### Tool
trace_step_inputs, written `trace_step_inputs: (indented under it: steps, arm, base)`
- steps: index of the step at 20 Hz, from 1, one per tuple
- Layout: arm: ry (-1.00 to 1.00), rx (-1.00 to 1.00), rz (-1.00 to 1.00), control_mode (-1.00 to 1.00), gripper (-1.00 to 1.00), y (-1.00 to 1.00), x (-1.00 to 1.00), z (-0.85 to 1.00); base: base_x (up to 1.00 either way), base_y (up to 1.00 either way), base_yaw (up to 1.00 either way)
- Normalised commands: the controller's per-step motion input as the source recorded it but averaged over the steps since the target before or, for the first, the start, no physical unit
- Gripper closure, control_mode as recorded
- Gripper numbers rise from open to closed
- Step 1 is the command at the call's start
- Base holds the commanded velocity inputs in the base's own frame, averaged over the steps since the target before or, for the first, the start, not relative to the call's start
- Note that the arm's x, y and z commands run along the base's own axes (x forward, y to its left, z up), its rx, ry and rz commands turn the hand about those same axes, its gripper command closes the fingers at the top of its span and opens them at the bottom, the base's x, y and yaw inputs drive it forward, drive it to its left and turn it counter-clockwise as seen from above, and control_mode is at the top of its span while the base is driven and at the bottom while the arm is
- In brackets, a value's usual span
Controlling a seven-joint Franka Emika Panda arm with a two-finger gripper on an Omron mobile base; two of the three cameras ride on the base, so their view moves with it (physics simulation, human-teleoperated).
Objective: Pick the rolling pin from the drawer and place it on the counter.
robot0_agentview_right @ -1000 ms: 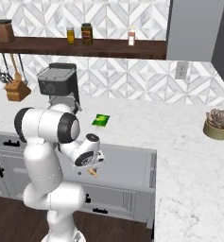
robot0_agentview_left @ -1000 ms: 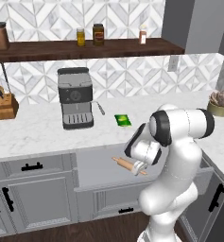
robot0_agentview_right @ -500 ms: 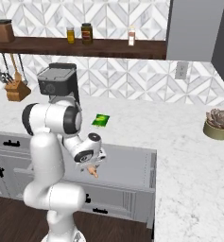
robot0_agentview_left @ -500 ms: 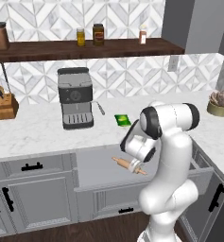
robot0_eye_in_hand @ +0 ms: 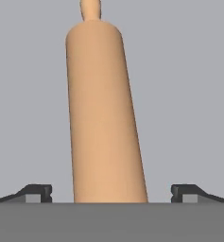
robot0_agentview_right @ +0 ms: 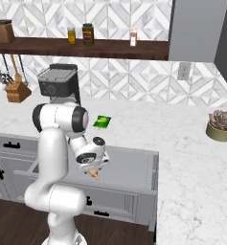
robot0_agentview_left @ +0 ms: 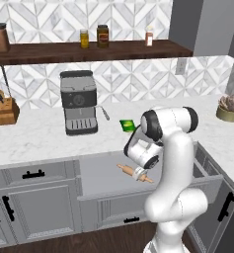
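The light-brown rolling pin point(robot0_agentview_left: 124, 168) lies slantwise in the open grey drawer point(robot0_agentview_left: 96, 173), near its middle. My gripper point(robot0_agentview_left: 137, 172) reaches down over the pin's middle. In the hand view the pin point(robot0_eye_in_hand: 106, 118) runs straight away from the camera. The gripper point(robot0_eye_in_hand: 112, 191) straddles it, open, and each dark fingertip point(robot0_eye_in_hand: 38, 191) stands a small gap clear of the wood. From the right base view only the pin's end point(robot0_agentview_right: 94, 175) peeks out under the hand point(robot0_agentview_right: 92, 168), above the drawer point(robot0_agentview_right: 129, 167). The white marble counter point(robot0_agentview_left: 39, 138) runs behind the drawer.
On the counter stand a coffee machine point(robot0_agentview_left: 79, 101), a green packet point(robot0_agentview_left: 128, 125) just behind the drawer, a knife block point(robot0_agentview_left: 5, 109) at far left and a potted plant point(robot0_agentview_left: 229, 106) at far right. Jars sit on the dark shelf point(robot0_agentview_left: 89, 49). Grey cabinet fronts point(robot0_agentview_left: 34, 207) lie below.
The arm's elbow and shoulder have swung a little to the left. The hand has stayed over the rolling pin, and the pin has not moved.
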Motion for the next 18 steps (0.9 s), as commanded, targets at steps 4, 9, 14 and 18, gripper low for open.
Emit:
trace_step_inputs:
  steps: [4,9,14,18]
  arm:
    - [0.00,0.00,0.00,-1.00,-1.00,0.00,0.00,-0.47]
    - [0.00,0.00,0.00,-1.00,1.00,0.00,0.00,-0.08]
    - [-0.01,0.00,0.00,-1.00,1.00,0.00,-0.05,0.00]
    - [-0.04,0.00,0.00,-1.00,1.00,-0.17,-0.66,0.22]
  base:
    - [0.00,0.00,0.00]
    - [0.00,0.00,0.00]
    - [0.00,0.00,0.00]
    - [0.00,0.00,0.00]
